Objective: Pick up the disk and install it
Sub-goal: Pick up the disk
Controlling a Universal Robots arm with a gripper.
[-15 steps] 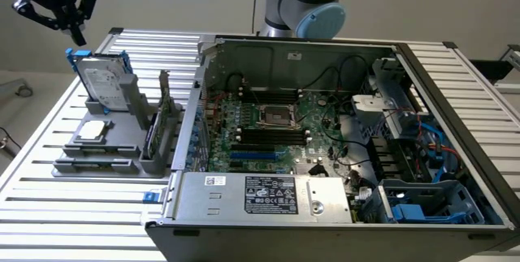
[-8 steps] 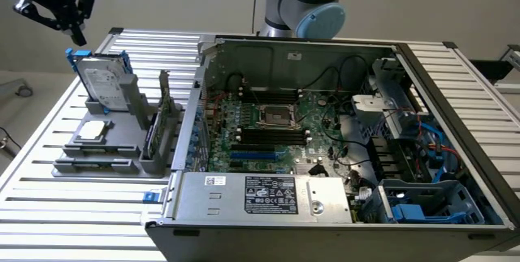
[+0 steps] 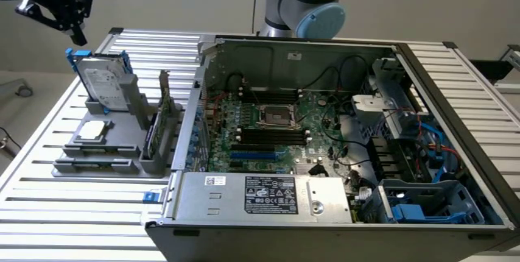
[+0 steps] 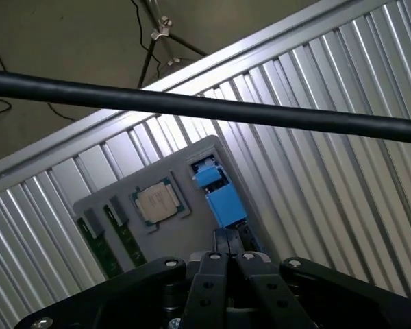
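Observation:
The disk [image 3: 106, 82] stands upright on its edge in a grey holder [image 3: 97, 167] on the slatted table, at the exterior view's left. It is silver-grey with a white label and a blue carrier frame. In the wrist view I look down on the blue top edge of the disk [image 4: 218, 195]. My gripper [image 3: 79, 38] hangs in the air just above the disk's top, not touching it. Seen from the wrist, the gripper [image 4: 231, 236] has its dark fingers close together with nothing between them.
An open computer case [image 3: 325, 146] with its motherboard fills the middle, holding a silver box [image 3: 264, 195] with a label at the front and a blue drive cage [image 3: 427, 204] at the exterior view's right. A small square chip [image 4: 156, 203] and memory sticks [image 4: 116, 236] lie in the holder. A black cable [image 4: 205, 108] crosses the wrist view.

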